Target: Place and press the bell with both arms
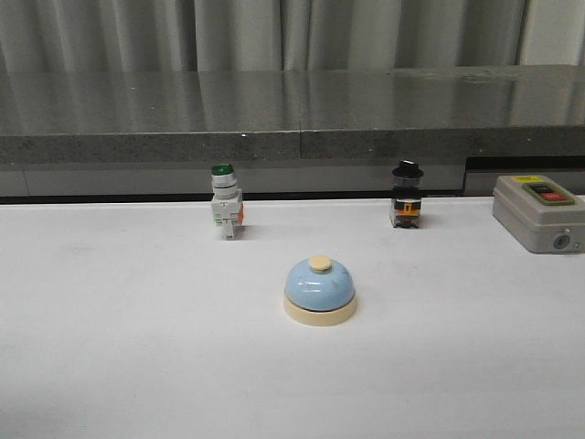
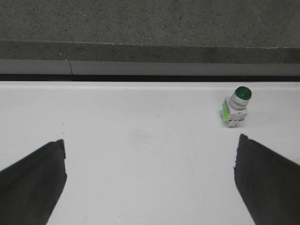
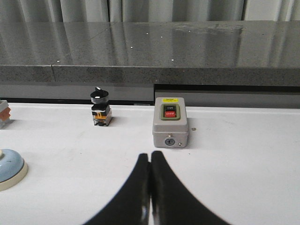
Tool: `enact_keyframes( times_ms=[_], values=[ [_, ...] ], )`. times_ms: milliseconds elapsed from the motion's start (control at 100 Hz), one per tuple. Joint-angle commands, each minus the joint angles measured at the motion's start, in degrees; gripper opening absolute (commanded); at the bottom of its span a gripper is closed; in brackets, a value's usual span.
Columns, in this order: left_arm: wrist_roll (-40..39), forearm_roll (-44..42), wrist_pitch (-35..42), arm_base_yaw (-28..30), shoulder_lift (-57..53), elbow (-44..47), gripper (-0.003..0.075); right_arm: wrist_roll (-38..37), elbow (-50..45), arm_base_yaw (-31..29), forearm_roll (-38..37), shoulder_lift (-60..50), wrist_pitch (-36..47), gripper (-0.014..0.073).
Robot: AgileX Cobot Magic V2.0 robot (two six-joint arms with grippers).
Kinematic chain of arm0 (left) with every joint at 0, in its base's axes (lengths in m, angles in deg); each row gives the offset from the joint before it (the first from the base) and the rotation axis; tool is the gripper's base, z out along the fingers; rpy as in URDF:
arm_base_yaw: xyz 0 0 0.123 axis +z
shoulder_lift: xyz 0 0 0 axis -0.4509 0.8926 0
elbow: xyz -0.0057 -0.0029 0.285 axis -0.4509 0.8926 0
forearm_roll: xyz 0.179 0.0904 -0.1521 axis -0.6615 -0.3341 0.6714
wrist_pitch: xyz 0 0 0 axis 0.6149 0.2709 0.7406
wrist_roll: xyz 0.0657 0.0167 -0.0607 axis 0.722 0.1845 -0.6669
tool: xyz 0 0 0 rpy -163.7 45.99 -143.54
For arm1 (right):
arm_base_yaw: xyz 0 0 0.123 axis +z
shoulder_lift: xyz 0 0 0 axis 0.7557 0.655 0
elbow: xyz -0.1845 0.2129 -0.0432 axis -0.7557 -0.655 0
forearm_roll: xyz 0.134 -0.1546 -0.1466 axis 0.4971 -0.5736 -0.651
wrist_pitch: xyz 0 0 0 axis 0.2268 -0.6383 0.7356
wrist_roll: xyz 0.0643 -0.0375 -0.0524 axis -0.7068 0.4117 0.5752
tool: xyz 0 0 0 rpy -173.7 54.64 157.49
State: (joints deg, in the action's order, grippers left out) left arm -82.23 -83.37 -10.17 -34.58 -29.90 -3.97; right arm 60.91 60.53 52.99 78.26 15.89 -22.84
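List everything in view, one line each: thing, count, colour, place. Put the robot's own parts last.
bell: 1, light-blue dome with cream base and button, centre of the white table, nearer the robot than the switches
green-capped pushbutton switch: 1, white body, back of the table, left of the bell
black-knob selector switch: 1, black with orange, back of the table, right of the bell
grey switch box: 1, grey with a red button, far right of the table
table: 1, white
grey ledge: 1, behind the table
left tool: 1, black, open, above bare table
right tool: 1, black, shut, empty

Grey curtains (image 1: 274, 32) behind a speckled stone counter (image 1: 274, 114).
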Motion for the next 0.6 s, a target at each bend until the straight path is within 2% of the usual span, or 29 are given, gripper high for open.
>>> enact_keyframes(
  times_ms=[0,130,250,320,590],
  values=[
    [-0.46,0.94,4.36,0.23,-6.13,1.31,0.0691,0.27,0.85,-0.5,-0.53,-1.05,4.69,-0.006],
    [-0.46,0.83,3.43,0.23,-13.34,3.92,0.0667,0.27,0.85,-0.5,-0.53,-1.05,4.69,-0.006],
    [-0.36,0.76,3.42,0.23,-17.45,4.82,0.0564,0.27,0.85,-0.5,-0.53,-1.05,4.69,-0.006],
    [-0.36,0.48,3.54,0.23,-18.63,4.82,0.0464,0.27,0.85,-0.5,-0.53,-1.05,4.69,-0.006],
    [-0.36,0.48,3.92,0.23,-18.89,4.82,0.0003,0.27,0.85,-0.5,-0.53,-1.05,4.69,-0.006]
  ],
)
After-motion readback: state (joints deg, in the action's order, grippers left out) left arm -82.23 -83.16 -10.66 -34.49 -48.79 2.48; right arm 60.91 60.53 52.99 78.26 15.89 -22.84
